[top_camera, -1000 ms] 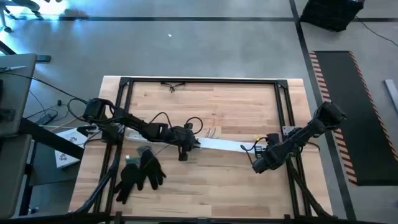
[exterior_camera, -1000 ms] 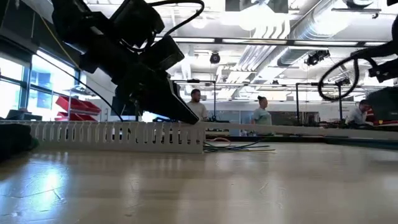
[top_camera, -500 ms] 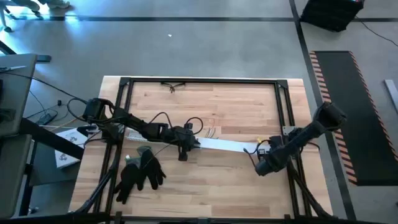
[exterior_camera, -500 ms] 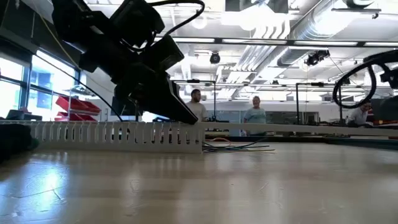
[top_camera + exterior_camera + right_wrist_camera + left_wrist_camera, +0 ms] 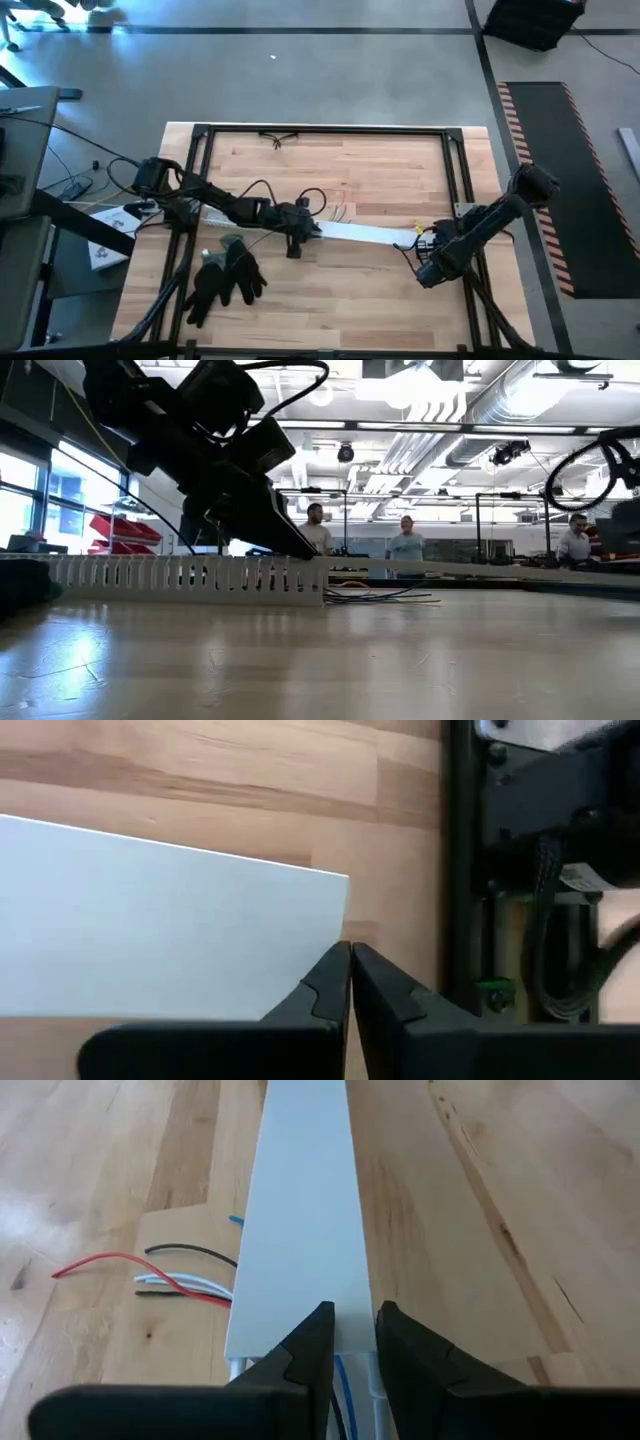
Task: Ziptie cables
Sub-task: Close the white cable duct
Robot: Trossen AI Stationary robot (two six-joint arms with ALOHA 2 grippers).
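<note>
A pair of black gloves (image 5: 225, 277) lies on the wooden surface (image 5: 330, 290) near its front left part, close to the left arm. A small black item (image 5: 279, 138) rests at the far edge; what it is cannot be made out. Across the middle runs a long white slotted channel (image 5: 355, 233) with a flat white cover (image 5: 300, 1210) over it.

The left hand (image 5: 300, 232) sits over the channel, its fingers (image 5: 305, 1355) narrowly apart and straddling the end of the cover. The right hand (image 5: 428, 275) hangs by the surface's right edge, next to the black frame rail (image 5: 458, 870), clenched on nothing, its tips beside the cover's corner.

The cables (image 5: 185, 1282), red, white, black and blue here, spill out sideways from under the cover onto the surface, just beside the channel. More strands lie inside the channel, mostly hidden by the cover and the left fingers. In the low view people (image 5: 405, 545) stand far off in the room.
</note>
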